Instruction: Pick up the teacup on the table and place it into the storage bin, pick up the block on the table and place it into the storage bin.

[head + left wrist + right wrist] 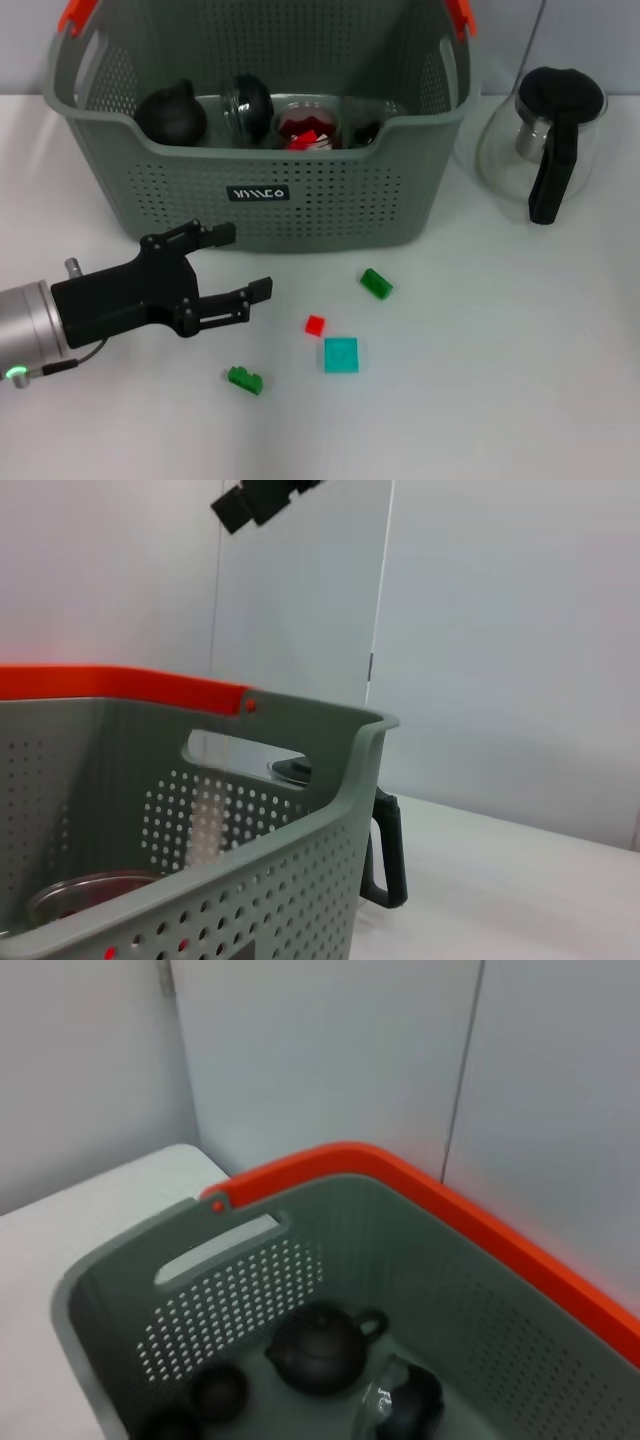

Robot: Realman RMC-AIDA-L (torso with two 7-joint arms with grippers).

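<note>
The black left gripper (pixel 235 262) is hovering with fingers wide and empty, in front of the grey-green perforated plastic storage bin (pixel 330 200). Small plastic blocks, such as the red cube (pixel 315 325), are lying on the white table (pixel 500 380) nearby. Being small, the cube could slip out when pinched. The right gripper is not showing.

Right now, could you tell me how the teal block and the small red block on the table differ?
The teal block is clearly larger than the red block. The teal block lies nearer the robot; the red block sits just beyond it, nearer the storage bin. They differ in colour. Both look squarish, lie flat on the white table, and are untouched.
</note>
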